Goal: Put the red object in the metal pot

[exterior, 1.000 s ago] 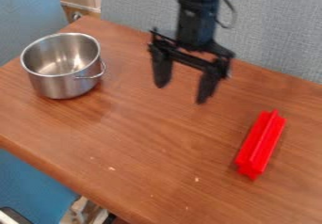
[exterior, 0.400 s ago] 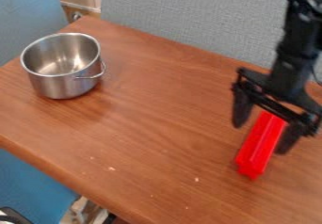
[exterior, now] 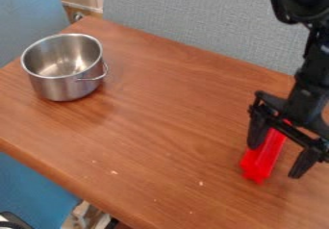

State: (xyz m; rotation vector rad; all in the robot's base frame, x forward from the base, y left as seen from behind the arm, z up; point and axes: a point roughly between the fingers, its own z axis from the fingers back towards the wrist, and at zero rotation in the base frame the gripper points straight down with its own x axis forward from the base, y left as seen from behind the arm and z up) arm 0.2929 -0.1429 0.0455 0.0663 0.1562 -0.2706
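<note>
**Inspector A:** State of the gripper (exterior: 284, 151)?

**Inspector B:** It points straight down over the wooden table (exterior: 154, 108), near the right edge. The jaws stand wide apart, one finger on the left at about the block's upper part, the other on the right and lower in the picture. Nothing is clamped between them.

**Inspector A:** And the red object (exterior: 265, 156)?

**Inspector B:** It lies flat on the table directly under the gripper, in the gap between the two fingers. Its long axis runs from lower left to upper right. The upper end is hidden behind the black finger frame; the lower end shows clearly below it. Whether either finger touches the block cannot be told from this view.

**Inspector A:** Location of the metal pot (exterior: 64, 65)?

**Inspector B:** Well apart from the gripper, far to its left and higher in the picture, close to the table's left corner. It stands upright, mouth up. Its inside appears to hold nothing. A small handle sits on the side facing the gripper.

**Inspector A:** Any contact between pot and block?

**Inspector B:** None. A broad stretch of bare wood lies between them.
</note>
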